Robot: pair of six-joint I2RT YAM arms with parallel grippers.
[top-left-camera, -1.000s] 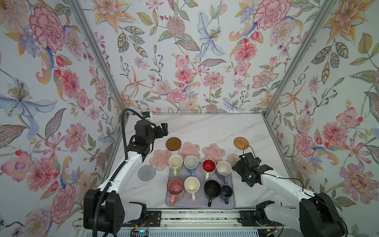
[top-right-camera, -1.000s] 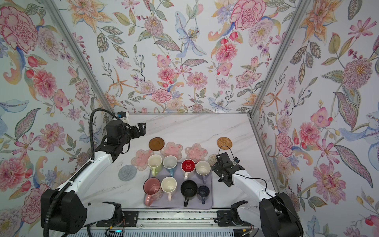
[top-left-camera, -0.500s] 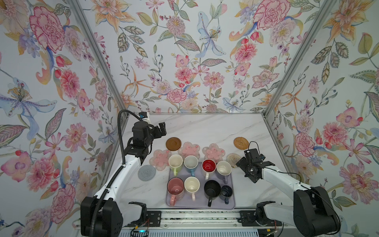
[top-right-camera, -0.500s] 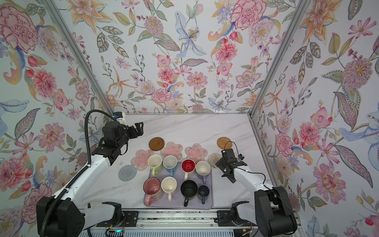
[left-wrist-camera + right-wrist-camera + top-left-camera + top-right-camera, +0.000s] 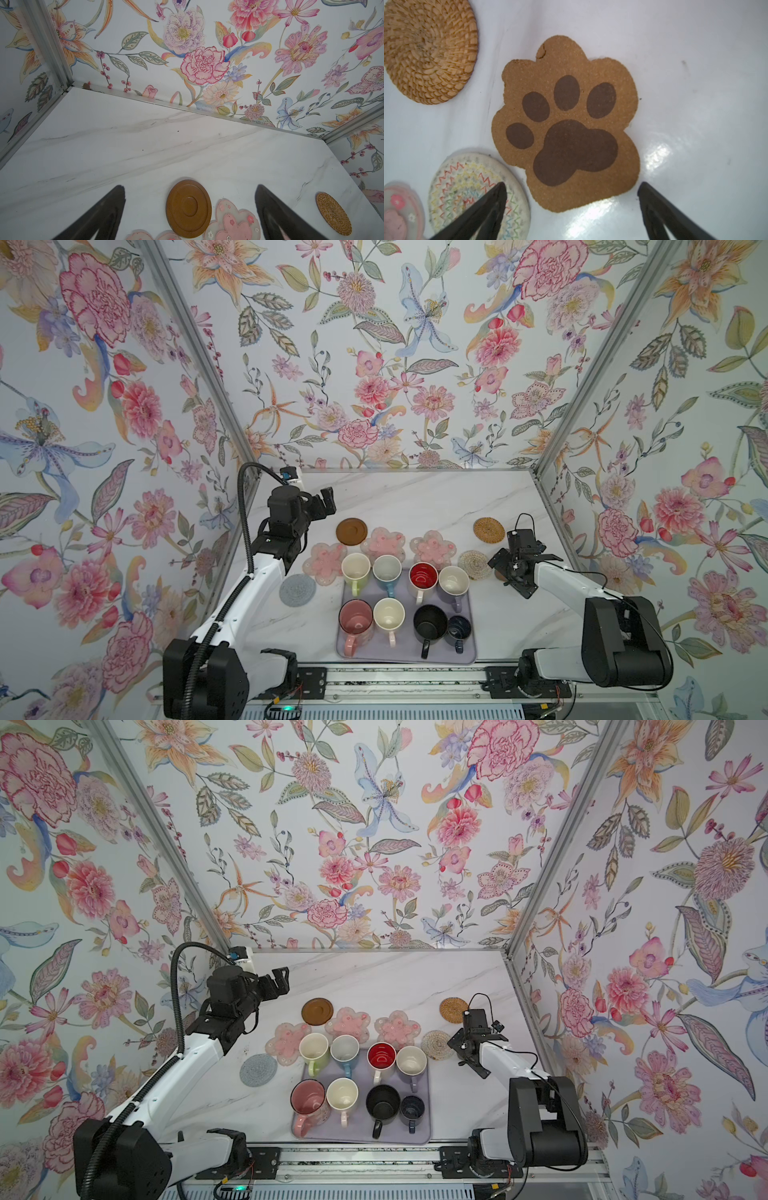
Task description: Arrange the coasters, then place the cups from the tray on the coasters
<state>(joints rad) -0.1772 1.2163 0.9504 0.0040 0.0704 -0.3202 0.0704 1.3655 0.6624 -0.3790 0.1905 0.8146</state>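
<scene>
The right gripper (image 5: 572,185) is released, its jaws spread as wide as they go with nothing between them. Its fingers (image 5: 483,212) hang low over the marble tabletop (image 5: 695,104) and straddle the heel of the paw coaster (image 5: 566,124), which lies flat just ahead of the tips. Whether they touch it I cannot tell. 1 finger crosses over the pale woven round (image 5: 467,182), just beside the paw. Further ahead on that side sits the tan woven round (image 5: 427,49). A thin mat offers no wall to pinch, so this wide, low stance looks meant for nipping or nudging an edge.

The left gripper (image 5: 190,187) is likewise released and empty, held high and tipped toward the back wall (image 5: 207,62). Below and between its own fingers (image 5: 99,216) lies the brown disc (image 5: 188,208), with 1 of the 3 pink flower coasters (image 5: 232,224) just beside it. That height probably keeps the arm clear of the mats.

Behind both grippers, toward the robot's base, the tray (image 5: 405,654) holds all 8 cups (image 5: 355,616) upright in 2 rows of 4. The 8 coasters arc round its far side, with the grey round (image 5: 297,590) off beside the left arm, so each cup would have only a short carry. None bears a cup yet. The flower mats crowd the tray's far edge, so arranging seems unfinished.
</scene>
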